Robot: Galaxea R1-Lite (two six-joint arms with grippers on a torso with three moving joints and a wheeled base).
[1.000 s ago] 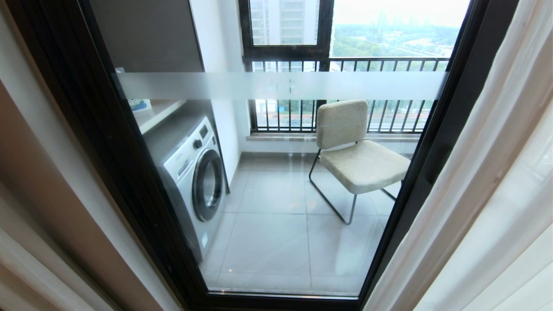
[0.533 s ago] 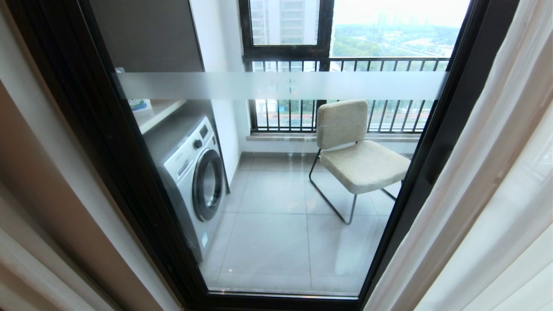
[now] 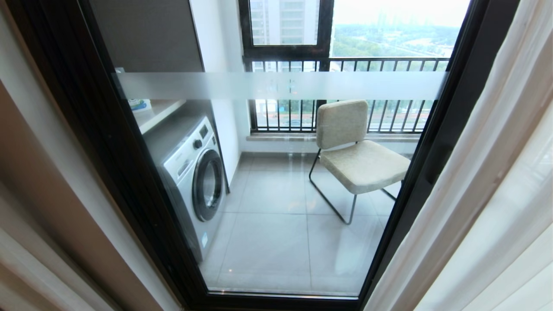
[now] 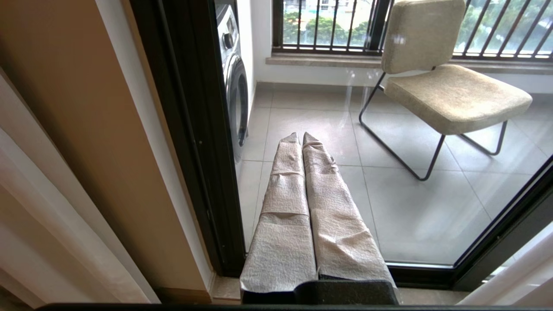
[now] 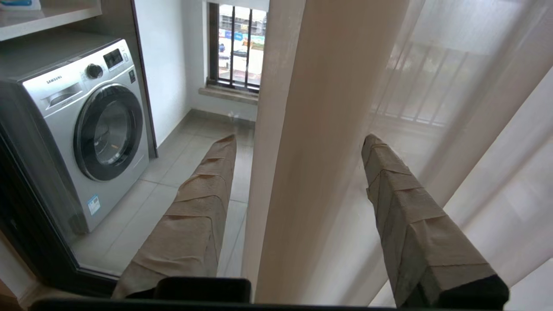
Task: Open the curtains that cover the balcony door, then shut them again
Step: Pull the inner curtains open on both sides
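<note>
Glass of the balcony door (image 3: 276, 242) fills the middle of our head view: a tall clear pane in a thick black-brown frame, crossed high up by a horizontal frosted white band (image 3: 281, 85). Through it we see a washing machine (image 3: 194, 177) at the left on the balcony's grey tiles, a beige chair (image 3: 358, 160) on a thin metal frame to the right, and a barred railing (image 3: 389, 116) at the far side. The curtains (image 3: 488, 190) hang at the right edge of the door, leaving the pane uncovered: a thick, opaque beige-grey panel falls in a long straight fold along the frame, and beside it, farther right, a thin white sheer (image 5: 475, 112) through which the railing shows faintly. At the left a tan wall (image 3: 39, 181) and pale vertical folds border the frame. Neither arm enters our head view. In the left wrist view, the left gripper (image 4: 300, 139) points at the lower glass near the left frame, its padded fingers pressed together with nothing between them. In the right wrist view, the right gripper (image 5: 298, 140) has its padded fingers (image 5: 203, 203) spread wide, and the thick panel's near fold hangs in the gap between them, with no finger closed on it.
</note>
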